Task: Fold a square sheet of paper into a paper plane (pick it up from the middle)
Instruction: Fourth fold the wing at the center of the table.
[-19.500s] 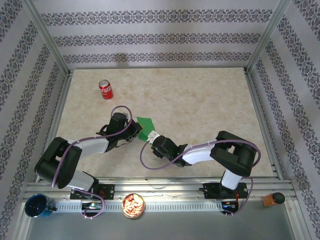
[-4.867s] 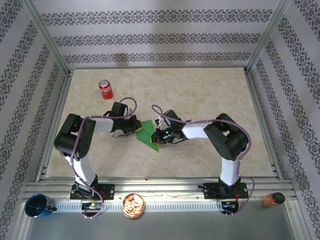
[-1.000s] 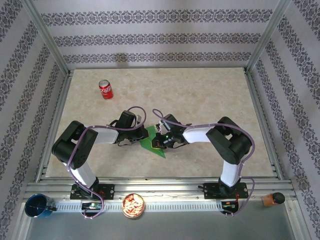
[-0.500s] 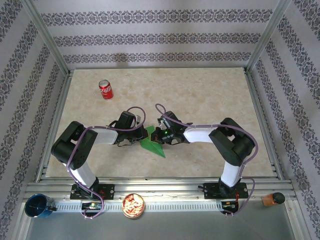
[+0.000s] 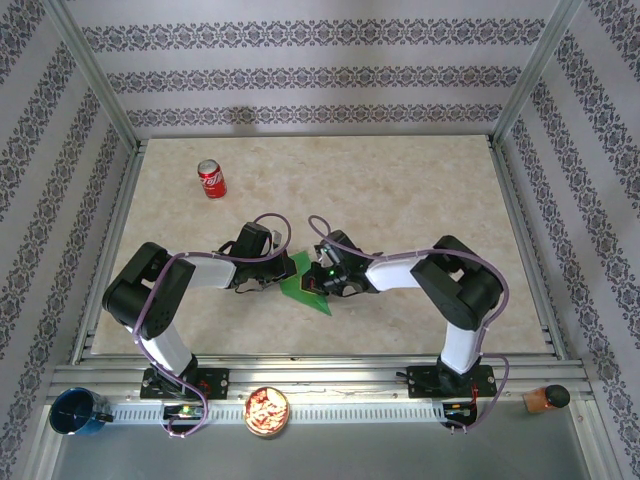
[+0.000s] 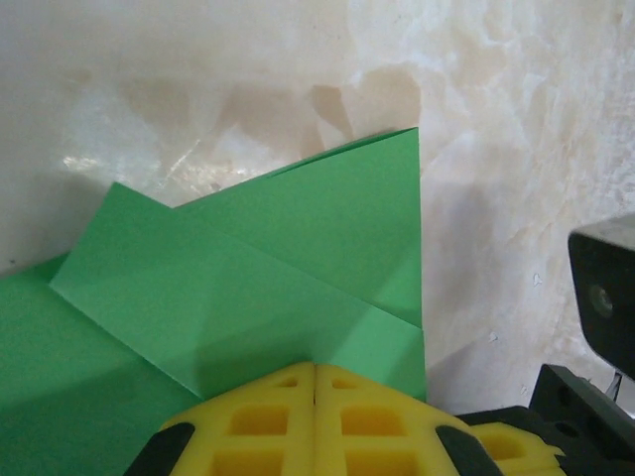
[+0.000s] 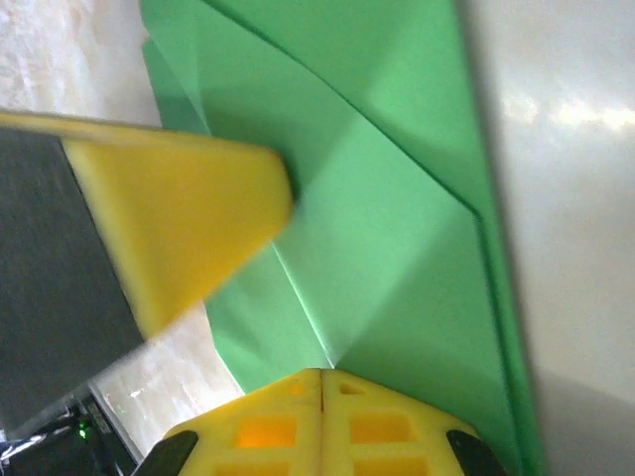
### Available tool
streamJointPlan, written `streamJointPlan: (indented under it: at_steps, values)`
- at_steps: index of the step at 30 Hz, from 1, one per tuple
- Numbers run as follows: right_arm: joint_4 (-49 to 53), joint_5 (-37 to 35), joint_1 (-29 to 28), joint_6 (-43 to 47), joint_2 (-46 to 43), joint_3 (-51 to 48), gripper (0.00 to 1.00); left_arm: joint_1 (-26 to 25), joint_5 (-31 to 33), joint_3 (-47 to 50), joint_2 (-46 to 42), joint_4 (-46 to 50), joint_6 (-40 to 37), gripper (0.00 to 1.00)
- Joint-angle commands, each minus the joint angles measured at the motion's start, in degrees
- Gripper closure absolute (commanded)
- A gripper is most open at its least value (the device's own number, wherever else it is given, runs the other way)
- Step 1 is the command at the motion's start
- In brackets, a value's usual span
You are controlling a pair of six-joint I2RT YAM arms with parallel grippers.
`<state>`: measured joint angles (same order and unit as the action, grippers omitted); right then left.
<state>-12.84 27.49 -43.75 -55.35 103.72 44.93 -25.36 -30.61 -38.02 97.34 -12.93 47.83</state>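
Well, starting at the left of the overhead view, a red soda can (image 5: 210, 179) stands upright at ten o'clock on the table (image 5: 420, 200), well apart from everything else. Near the middle, the left gripper (image 5: 272, 272) sits at nine o'clock of the folded green paper (image 5: 310, 298). Its yellow pads (image 6: 258, 426) are pressed together with nothing between them, tips resting on the sheet. The paper lies on the table, its point toward five o'clock. At its three o'clock side the right gripper (image 5: 320, 283) is likewise closed and empty, tips on the paper.
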Motion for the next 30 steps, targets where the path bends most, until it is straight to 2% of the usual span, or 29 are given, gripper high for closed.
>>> streamJointPlan:
  at_steps: [1,9,13,16,18,21,26,30]
  values:
    - [3.46,1.74,-0.59,1.38,-3.53,-6.01,0.98,1.8,4.64,0.32,0.84,4.58,-0.23,1.0]
    - [5.81,0.85,-1.67,2.12,-14.66,-17.41,0.97,2.4,4.69,0.23,1.27,5.25,-0.33,1.0]
    - [6.45,-0.5,-1.96,1.98,-17.53,-21.3,0.97,2.66,4.38,0.58,1.49,4.55,0.07,1.0]
    - [6.38,0.19,-1.52,1.1,-18.98,-21.01,0.95,2.68,4.08,0.3,1.43,5.27,0.19,1.0]
    - [5.29,0.44,-1.34,-1.6,-20.66,-20.1,0.9,2.77,4.24,0.14,1.04,6.06,0.31,1.0]
    - [5.25,-1.99,-1.34,-4.27,-22.48,-18.6,0.85,3.02,4.74,1.01,0.61,4.92,2.13,1.0]
    - [3.51,0.51,0.44,-9.85,-19.89,-17.51,0.81,3.7,2.88,0.97,1.79,3.67,4.57,1.0]
    - [-0.58,-1.28,0.9,-13.61,-20.05,-19.79,0.75,3.69,3.58,1.18,0.94,4.29,4.81,1.0]
